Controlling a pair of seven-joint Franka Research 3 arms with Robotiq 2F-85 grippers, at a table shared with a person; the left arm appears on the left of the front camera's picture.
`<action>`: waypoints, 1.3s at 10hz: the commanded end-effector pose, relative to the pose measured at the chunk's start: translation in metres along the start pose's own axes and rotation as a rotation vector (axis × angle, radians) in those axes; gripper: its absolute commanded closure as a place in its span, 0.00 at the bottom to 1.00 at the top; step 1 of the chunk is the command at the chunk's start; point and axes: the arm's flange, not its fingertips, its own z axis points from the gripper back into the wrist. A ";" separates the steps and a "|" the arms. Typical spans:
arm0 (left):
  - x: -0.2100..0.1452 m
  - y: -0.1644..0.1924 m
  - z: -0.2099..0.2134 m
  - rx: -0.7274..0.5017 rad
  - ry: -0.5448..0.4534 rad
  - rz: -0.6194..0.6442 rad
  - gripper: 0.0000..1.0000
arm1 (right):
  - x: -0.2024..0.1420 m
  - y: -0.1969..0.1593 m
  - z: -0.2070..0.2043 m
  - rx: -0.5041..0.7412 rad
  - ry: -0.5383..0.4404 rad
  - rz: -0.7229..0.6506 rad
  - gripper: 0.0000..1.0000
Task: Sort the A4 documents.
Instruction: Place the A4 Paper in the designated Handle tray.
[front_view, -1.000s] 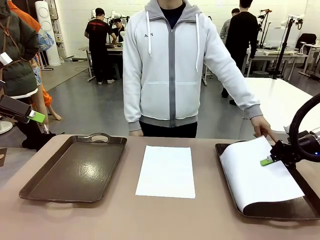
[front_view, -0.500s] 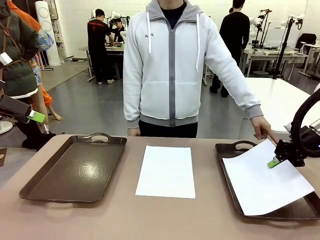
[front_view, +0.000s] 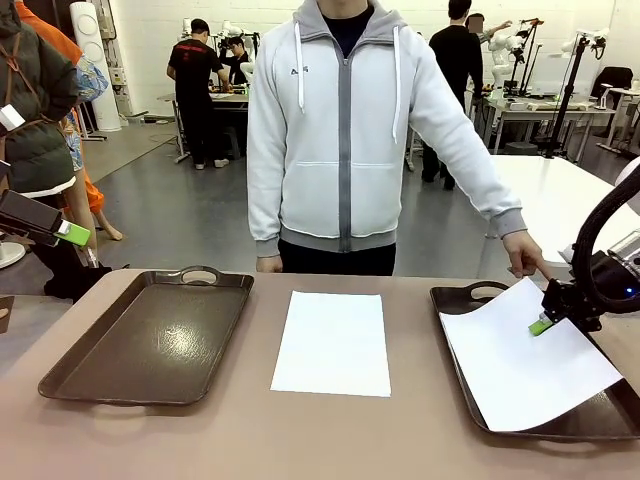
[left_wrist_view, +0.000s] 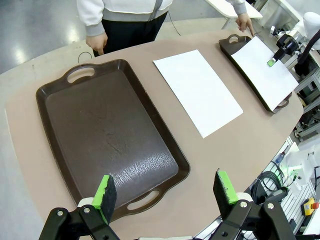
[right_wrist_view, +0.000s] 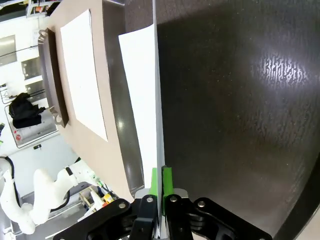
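The right gripper (front_view: 541, 323) has its green pads pressed tight on the right-hand edge of a thin white A4 sheet (front_view: 520, 365), which lies over the glossy dark brown right tray (front_view: 462, 298) with its long axis near-to-far but twisted out of line with the tray. The person's hand (front_view: 524, 254) points beside that sheet's far corner. A second sheet (front_view: 332, 343) lies flat on the tan table between the trays, lengthways toward the person, while the left gripper (left_wrist_view: 165, 189) hangs spread wide above the pebbled, handled left tray (left_wrist_view: 107, 132).

Right tray (front_view: 452, 298) cut off at right edge, floor largely hidden under sheet (front_view: 520, 365)
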 end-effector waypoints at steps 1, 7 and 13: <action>0.000 0.001 0.000 -0.019 -0.006 -0.006 0.00 | 0.006 -0.004 0.002 -0.038 -0.012 -0.027 0.99; 0.000 0.001 0.000 -0.019 -0.006 -0.006 0.00 | 0.003 -0.007 0.009 -0.016 -0.084 -0.054 0.99; 0.000 0.001 0.000 -0.019 -0.006 -0.006 0.00 | -0.001 -0.007 0.016 -0.048 -0.130 -0.103 0.55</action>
